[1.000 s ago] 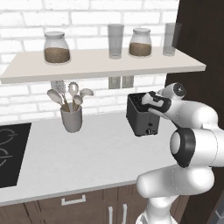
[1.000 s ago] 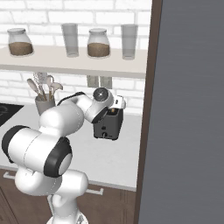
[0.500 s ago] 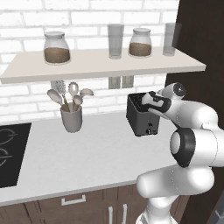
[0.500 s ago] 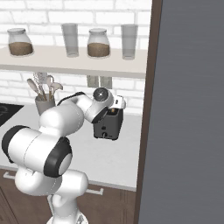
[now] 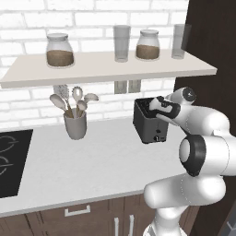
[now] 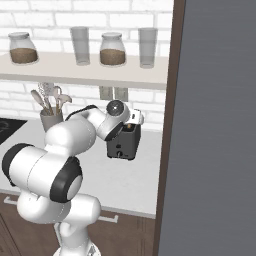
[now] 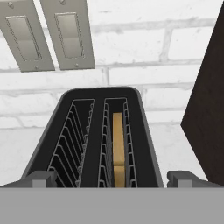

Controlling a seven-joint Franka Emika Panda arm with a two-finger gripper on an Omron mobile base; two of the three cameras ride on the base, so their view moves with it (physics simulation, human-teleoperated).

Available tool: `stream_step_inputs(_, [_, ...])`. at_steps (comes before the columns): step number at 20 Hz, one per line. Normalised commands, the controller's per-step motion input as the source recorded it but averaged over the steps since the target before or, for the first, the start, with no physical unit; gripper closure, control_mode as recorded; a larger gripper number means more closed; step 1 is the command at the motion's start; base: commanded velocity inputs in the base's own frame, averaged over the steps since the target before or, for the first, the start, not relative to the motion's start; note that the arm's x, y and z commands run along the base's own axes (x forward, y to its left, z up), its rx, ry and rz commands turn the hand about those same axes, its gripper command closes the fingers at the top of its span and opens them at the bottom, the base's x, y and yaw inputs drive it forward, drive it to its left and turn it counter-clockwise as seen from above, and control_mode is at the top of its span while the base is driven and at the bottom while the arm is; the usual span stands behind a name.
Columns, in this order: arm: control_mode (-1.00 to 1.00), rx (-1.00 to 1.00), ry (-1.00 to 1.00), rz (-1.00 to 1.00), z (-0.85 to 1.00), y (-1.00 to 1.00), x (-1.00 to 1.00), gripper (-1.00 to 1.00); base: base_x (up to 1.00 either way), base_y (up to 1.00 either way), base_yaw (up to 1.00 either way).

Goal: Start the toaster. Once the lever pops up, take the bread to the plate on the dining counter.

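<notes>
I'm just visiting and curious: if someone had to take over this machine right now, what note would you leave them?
End effector: open, holding nothing, poised just above the toaster, fingertips either side of its top.
Bread: one slice standing in the right-hand slot as the hand view shows it; the other slot has none.
Toaster sits on the pale worktop by the brick wall, right of the utensil cup.
Done: arm brought to the toaster.
Left: whether the toaster is started can't be told; then lift the bread out and carry it to the plate.

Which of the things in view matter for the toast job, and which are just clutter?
For the job:
toaster
bread in the toaster's right slot
gripper, open above the toaster

Lying about:
utensil cup
two jars
two glasses
hob
</notes>
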Motion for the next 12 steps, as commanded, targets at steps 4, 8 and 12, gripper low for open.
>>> stream_step_inputs(4, [-1.0, 0.0, 0.0, 0.0, 0.0, 0.0, 0.0, -1.0, 0.0, 0.0, 0.0])
stream_step_inputs(8, [-1.0, 0.0, 0.0, 0.0, 0.0, 0.0, 0.0, -1.0, 0.0, 0.0, 0.0])
stream_step_inputs(12, [-1.0, 0.0, 0.0, 0.0, 0.0, 0.0, 0.0, -1.0, 0.0, 0.0, 0.0])
